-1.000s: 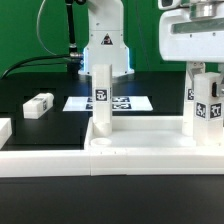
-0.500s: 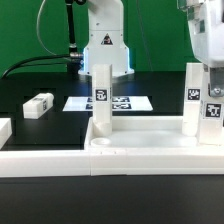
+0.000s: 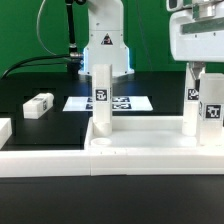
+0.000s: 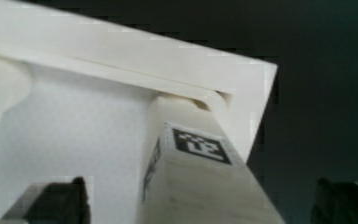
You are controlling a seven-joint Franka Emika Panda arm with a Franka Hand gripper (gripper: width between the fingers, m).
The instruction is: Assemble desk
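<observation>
The white desk top (image 3: 140, 135) lies as a tray at the front, and its corner shows in the wrist view (image 4: 87, 110). One tagged leg (image 3: 102, 100) stands upright in it on the exterior view's left. Two tagged legs (image 3: 193, 100) (image 3: 213, 110) stand at its right end. My gripper (image 3: 200, 70) hangs over the right legs. In the wrist view a tagged leg (image 4: 202, 170) rises from the tray corner between my fingers (image 4: 60, 200). My gripper (image 4: 202, 205) is open, with gaps on both sides of that leg.
A loose white leg (image 3: 38, 104) lies on the black table at the exterior view's left. Another white part (image 3: 3, 128) sits at the left edge. The marker board (image 3: 125, 103) lies behind the desk. The robot base (image 3: 105, 45) stands at the back. A long white rail (image 3: 60, 165) runs along the front.
The gripper body swung toward the exterior view's right half a second ago, then came back over the right legs. The front right leg has turned; the other legs and desk top have not visibly moved.
</observation>
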